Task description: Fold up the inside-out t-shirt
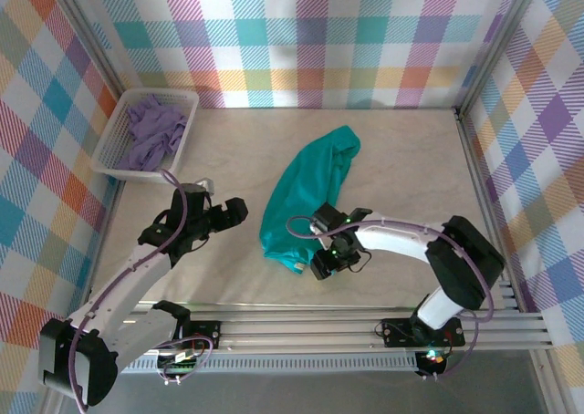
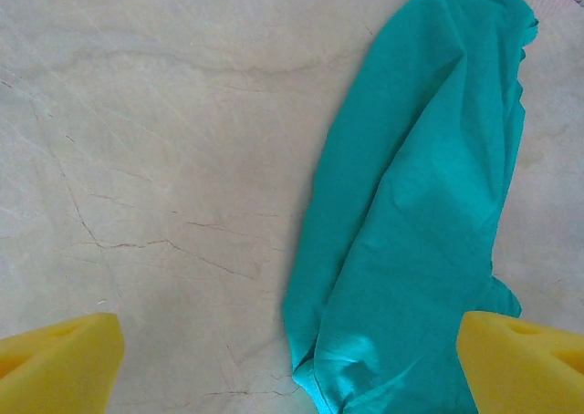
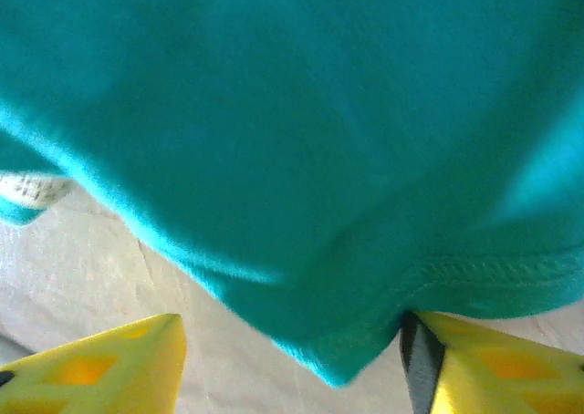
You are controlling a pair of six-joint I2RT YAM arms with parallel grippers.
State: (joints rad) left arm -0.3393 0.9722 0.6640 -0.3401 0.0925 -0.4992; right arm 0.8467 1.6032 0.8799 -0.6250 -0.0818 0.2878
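Observation:
The inside-out t-shirt (image 1: pixel 306 195) is a teal bundle, long and narrow, running from the table's middle back toward the near edge. My right gripper (image 1: pixel 316 246) is at its near end. In the right wrist view the shirt's stitched hem (image 3: pixel 493 273) hangs low, and a corner of cloth sits between the yellow fingers (image 3: pixel 100 368), touching the right one. The right gripper (image 3: pixel 292 373) stands open around that corner. My left gripper (image 1: pixel 222 206) hovers left of the shirt, open wide. The left wrist view has the shirt (image 2: pixel 420 195) on the right, its near tip at the open left gripper (image 2: pixel 292 368).
A white basket (image 1: pixel 137 174) at the back left holds a lavender garment (image 1: pixel 151 129). Checkered walls close in the table on three sides. An aluminium rail (image 1: pixel 365 327) runs along the near edge. Bare marble-patterned tabletop (image 2: pixel 146 159) lies left of the shirt.

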